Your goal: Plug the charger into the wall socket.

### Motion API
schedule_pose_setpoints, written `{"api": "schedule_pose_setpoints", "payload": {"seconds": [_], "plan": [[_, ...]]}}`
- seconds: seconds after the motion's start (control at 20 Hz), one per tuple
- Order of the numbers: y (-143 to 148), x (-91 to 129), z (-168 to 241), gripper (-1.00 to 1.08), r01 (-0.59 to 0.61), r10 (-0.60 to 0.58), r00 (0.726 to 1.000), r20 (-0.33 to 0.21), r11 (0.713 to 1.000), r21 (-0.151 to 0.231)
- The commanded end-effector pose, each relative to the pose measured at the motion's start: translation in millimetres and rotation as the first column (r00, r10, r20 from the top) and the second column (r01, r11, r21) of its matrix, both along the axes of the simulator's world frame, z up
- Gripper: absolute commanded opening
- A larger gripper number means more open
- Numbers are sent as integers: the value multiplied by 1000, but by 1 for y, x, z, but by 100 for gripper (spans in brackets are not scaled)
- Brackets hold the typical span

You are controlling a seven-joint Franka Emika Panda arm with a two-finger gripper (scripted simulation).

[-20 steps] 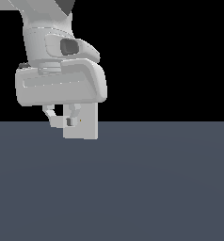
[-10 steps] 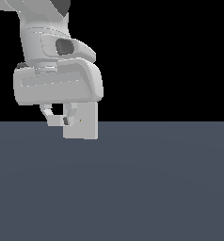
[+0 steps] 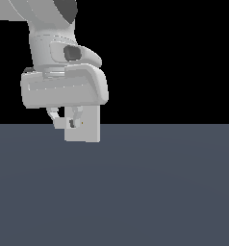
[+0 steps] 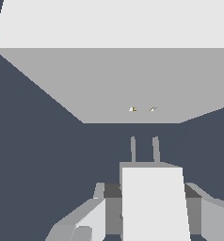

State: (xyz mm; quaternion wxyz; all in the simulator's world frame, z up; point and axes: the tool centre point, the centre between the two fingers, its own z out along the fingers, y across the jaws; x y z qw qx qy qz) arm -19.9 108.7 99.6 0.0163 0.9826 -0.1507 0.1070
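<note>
This is no home, lab or workshop but a bare simulated scene. A flat, dark slate-blue floor (image 3: 159,192) runs without texture to a straight horizon, and above it the background (image 3: 174,57) is plain black. The arm (image 3: 49,43), the socket (image 3: 87,126) and the charger (image 4: 154,207) are smooth, untextured pale-grey shapes with hard edges and flat shading, like rendered geometry. No walls or furniture show.

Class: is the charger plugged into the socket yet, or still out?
Out. In the wrist view the charger prongs stop short of the socket holes, with dark floor between.
</note>
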Motion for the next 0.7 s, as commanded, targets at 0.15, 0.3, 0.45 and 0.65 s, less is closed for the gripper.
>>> {"api": "schedule_pose_setpoints", "payload": {"seconds": [0.15, 0.3, 0.45, 0.65], "plan": [[-7, 20, 0, -100, 0, 0, 1000, 0, 1000, 0], [-9, 28, 0, -100, 0, 0, 1000, 0, 1000, 0], [-10, 33, 0, -100, 0, 0, 1000, 0, 1000, 0], [-11, 33, 0, -100, 1, -1, 1000, 1, 1000, -1]]}}
